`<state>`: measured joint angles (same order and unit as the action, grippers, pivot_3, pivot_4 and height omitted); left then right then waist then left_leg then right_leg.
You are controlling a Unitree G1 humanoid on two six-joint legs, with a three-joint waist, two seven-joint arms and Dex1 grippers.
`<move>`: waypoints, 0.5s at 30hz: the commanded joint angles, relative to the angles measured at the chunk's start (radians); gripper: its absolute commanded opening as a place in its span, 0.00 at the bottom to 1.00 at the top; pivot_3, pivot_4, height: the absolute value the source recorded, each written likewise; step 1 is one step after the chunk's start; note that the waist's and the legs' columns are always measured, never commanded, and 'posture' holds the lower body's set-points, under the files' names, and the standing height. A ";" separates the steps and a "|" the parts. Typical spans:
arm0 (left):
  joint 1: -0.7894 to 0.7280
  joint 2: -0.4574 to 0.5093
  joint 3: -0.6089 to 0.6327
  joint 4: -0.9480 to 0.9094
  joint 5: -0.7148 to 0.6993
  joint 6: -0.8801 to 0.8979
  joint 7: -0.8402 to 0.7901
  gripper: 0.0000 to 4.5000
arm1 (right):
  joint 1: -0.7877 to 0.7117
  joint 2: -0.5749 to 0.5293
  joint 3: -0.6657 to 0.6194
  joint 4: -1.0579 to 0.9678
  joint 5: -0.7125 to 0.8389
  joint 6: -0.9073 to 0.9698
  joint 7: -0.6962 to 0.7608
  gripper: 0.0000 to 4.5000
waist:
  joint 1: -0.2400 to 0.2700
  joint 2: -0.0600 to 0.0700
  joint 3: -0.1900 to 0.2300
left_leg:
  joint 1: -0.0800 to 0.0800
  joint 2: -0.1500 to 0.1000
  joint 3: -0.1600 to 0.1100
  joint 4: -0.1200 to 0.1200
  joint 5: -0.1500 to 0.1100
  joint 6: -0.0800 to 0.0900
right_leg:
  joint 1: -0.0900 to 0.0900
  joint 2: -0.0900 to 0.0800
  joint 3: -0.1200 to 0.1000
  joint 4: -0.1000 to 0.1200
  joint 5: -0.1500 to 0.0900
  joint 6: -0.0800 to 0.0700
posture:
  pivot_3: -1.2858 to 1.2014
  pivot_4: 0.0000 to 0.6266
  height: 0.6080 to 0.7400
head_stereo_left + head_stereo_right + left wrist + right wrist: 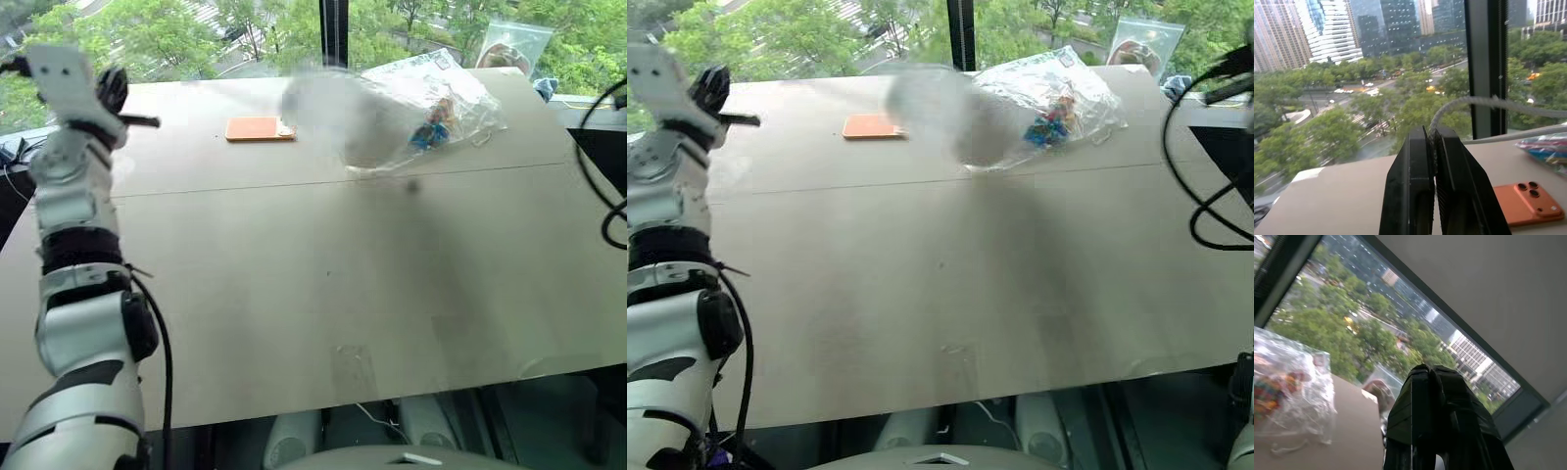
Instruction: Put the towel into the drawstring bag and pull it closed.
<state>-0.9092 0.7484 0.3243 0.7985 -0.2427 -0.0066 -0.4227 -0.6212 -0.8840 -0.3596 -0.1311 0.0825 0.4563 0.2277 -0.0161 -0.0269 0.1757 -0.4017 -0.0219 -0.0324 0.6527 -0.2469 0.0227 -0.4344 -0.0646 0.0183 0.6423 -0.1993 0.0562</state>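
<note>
Closing stage of the bagging task, as I read it. The drawstring bag (328,113) appears as a blurred, pale, translucent shape at the far middle of the surface (294,294). It lies between the orange phone (260,128) on its left and the clear plastic bag (441,98) of colourful items on its right, overlapping the latter. I cannot make out the towel as a separate thing. A greyer mass within the blurred bag may be it, which would mean loading is done.

My left gripper (1431,129) is raised at the far left, fingers pressed together on a white cord (1474,100) that arcs away to the right. My right gripper (1427,368) is also pinched tight, pointing up toward the window. I cannot tell whether it holds a cord.

Next move, in my judgement: open the two grippers and let go of the cord, leaving the bag to rest on the surface.
</note>
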 commanded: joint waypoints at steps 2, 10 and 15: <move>0.093 -0.087 -0.018 -0.236 -0.133 0.083 -0.195 0.02 | 0.032 0.071 0.020 -0.173 0.230 0.090 0.186 0.00 | 0.004 -0.001 -0.001 | 0.001 0.002 -0.002 0.001 0.000 0.000 | 0.004 0.001 -0.005 -0.001 0.000 0.000 | 0.52 0.24 1.00; 0.602 -0.198 -0.193 -0.942 -0.321 0.469 -0.258 0.02 | 0.313 0.256 0.218 -0.448 0.363 0.209 0.229 0.00 | -0.015 0.001 -0.001 | -0.002 0.002 -0.001 0.004 -0.003 0.004 | 0.000 -0.003 0.002 0.000 -0.001 0.002 | 0.52 0.24 1.00; 0.704 -0.178 -0.242 -1.048 -0.332 0.502 -0.334 0.00 | 0.374 0.268 0.296 -0.460 0.327 0.158 0.256 0.44 | -0.009 0.001 -0.001 | 0.003 0.004 -0.003 0.005 -0.003 0.004 | 0.005 0.001 0.000 0.001 -0.001 0.001 | 0.52 0.24 1.00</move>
<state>-0.2249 0.5568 0.0989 -0.1726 -0.5535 0.4946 -0.7095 -0.2523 -0.6188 -0.0613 -0.5488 0.4157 0.6496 0.4698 -0.0248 -0.0257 0.1747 -0.3976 -0.0179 -0.0352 0.6577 -0.2494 0.0264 -0.4286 -0.0630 0.0187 0.6434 -0.2003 0.0570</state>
